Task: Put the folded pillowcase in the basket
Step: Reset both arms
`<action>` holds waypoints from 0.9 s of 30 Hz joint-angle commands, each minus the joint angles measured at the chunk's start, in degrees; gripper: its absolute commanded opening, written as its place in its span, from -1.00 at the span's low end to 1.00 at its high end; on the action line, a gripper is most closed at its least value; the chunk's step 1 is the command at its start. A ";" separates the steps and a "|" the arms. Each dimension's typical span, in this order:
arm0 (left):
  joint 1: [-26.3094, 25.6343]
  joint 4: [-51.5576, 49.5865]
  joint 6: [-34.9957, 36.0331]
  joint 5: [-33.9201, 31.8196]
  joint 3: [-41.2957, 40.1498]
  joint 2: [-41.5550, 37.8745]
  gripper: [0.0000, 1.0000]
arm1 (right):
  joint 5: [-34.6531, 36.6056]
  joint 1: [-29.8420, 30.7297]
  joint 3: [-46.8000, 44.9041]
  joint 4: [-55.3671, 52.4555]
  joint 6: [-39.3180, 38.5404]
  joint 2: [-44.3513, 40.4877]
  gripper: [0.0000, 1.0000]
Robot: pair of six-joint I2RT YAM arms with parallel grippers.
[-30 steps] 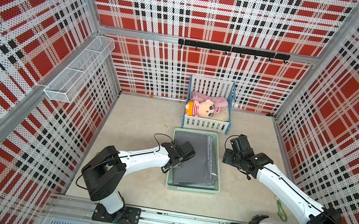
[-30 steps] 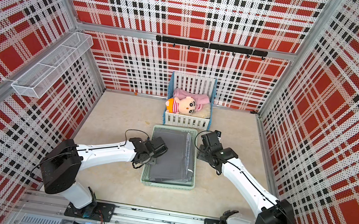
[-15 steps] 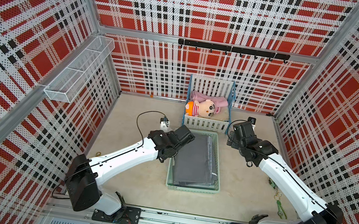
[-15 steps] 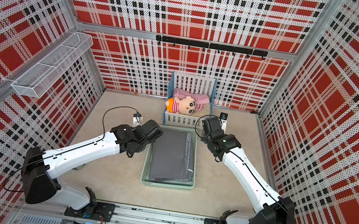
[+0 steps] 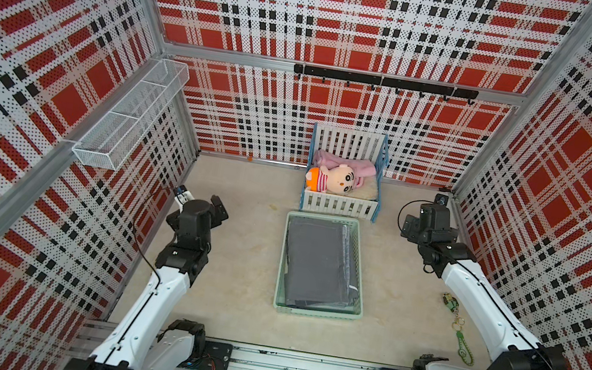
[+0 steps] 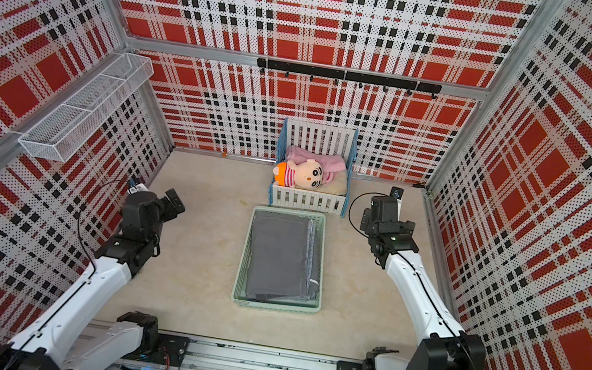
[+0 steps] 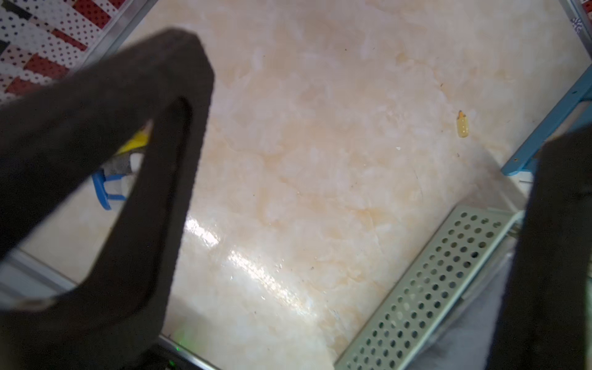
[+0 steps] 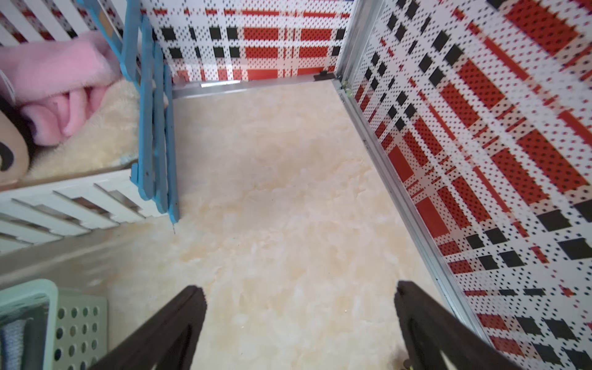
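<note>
The pale mint-green basket stands mid-floor, just in front of the crib. The folded pillowcase, dark grey, lies flat inside it and fills most of it. My left gripper hangs open and empty over bare floor, well to the left of the basket, near the left wall. The left wrist view shows its wide-apart jaws and the basket's perforated side. My right gripper is open and empty above the floor to the right of the crib.
A white slatted crib with blue edges holds a plush doll and a pink blanket at the back wall. A wire-mesh shelf hangs on the left wall and a black hook rail on the back wall. A green keychain lies under the right arm.
Both arms have drawn away from the basket, the left toward the left wall, the right toward the back right corner. Both grippers have opened wider. The pillowcase stays in the basket.
</note>
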 commanded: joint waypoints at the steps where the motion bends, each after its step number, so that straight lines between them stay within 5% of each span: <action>1: 2.27 17.13 8.49 7.00 -4.78 -1.28 0.99 | -6.94 -2.92 -1.97 6.38 1.10 -2.32 0.99; 8: 5.05 24.74 10.27 8.98 -10.53 6.95 0.98 | -6.95 -3.14 -8.36 13.28 2.96 -4.78 0.99; 16: 2.27 65.09 9.68 4.35 -22.84 23.42 0.98 | -9.62 -3.96 -14.66 22.55 -2.44 -6.52 0.99; 20: 0.45 75.00 14.36 4.40 -23.36 31.21 0.98 | -13.52 -4.93 -18.72 28.33 -6.82 -7.30 1.00; 22: 0.07 91.82 15.36 4.34 -25.93 39.95 0.98 | -13.84 -5.50 -21.03 31.74 -9.34 -7.74 0.99; 25: -0.15 78.75 14.22 1.72 -22.37 36.38 0.98 | -15.23 -6.98 -22.25 33.14 -13.03 -6.70 1.00; 27: -0.76 79.13 14.75 0.83 -21.37 37.55 0.98 | -20.34 -8.50 -22.81 34.33 -14.91 -4.79 0.99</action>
